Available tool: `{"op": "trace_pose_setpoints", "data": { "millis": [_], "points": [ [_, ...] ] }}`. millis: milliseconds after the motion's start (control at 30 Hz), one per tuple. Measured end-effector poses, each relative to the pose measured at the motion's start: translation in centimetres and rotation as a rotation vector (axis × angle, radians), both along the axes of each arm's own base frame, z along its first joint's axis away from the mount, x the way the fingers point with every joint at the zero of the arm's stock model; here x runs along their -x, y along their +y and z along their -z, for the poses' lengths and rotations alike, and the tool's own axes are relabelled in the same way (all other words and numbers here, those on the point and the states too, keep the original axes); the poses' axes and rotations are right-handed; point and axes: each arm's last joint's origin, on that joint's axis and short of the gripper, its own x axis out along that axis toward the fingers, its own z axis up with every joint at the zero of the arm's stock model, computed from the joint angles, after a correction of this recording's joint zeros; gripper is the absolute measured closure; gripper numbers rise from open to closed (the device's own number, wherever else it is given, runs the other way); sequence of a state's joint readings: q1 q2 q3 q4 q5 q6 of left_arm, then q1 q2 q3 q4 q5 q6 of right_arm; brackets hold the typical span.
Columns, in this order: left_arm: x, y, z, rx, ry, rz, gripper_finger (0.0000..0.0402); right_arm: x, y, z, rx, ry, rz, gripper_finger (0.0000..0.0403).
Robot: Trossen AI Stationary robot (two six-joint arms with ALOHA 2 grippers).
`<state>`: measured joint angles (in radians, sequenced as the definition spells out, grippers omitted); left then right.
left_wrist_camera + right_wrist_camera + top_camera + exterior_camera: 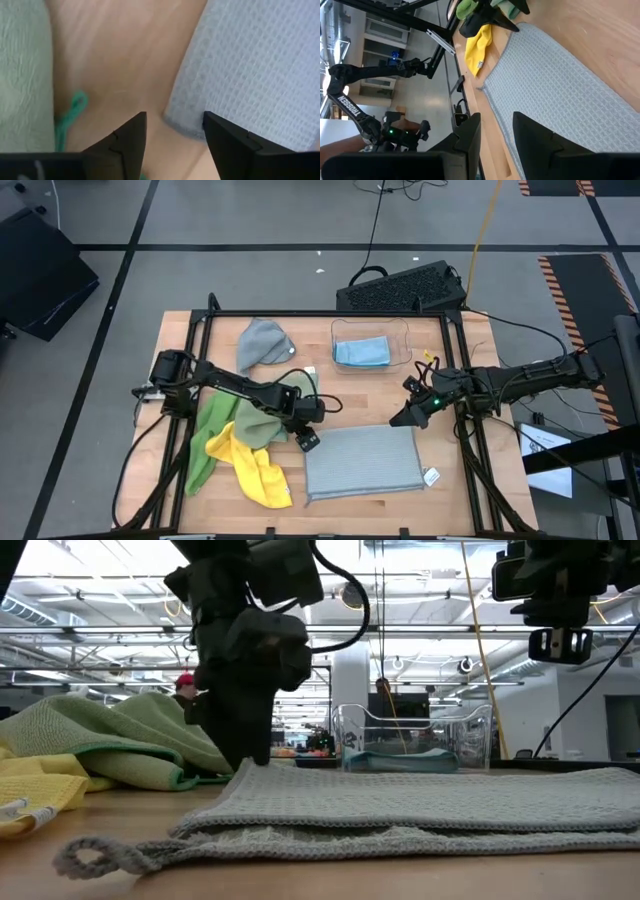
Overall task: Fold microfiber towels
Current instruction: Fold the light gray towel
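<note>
From above, the left hand (pixel 308 440) sits at the far-left corner of the folded grey towel (pixel 362 461) on the tabletop (pixel 455 480), while the right hand (pixel 408 417) hangs off that towel's far-right corner; a yellow towel (pixel 255 467) and green towels (pixel 222 422) lie left of it. The left wrist view shows its fingers (pixel 125 142) apart, holding nothing, beside the towel's edge; the right wrist view shows fingers (pixel 470 137) slightly apart above the towel, empty.
</note>
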<state>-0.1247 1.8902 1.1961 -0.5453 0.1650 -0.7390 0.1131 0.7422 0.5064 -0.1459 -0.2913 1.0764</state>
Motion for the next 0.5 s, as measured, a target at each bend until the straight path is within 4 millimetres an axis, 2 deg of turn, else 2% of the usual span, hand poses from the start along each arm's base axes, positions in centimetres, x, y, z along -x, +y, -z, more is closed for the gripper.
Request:
{"op": "trace_pose_setpoints", "data": {
  "millis": [300,500],
  "points": [
    [-0.3,-0.3,2.0,-0.019,0.058,0.008,0.0208,0.0,0.0,0.0,0.004,0.001,-0.001,0.0298],
    [0.2,0.4,-0.1,0.000,0.026,-0.051,0.0209,0.0,0.0,0.0,0.003,0.003,0.000,0.0298]
  ]
}}
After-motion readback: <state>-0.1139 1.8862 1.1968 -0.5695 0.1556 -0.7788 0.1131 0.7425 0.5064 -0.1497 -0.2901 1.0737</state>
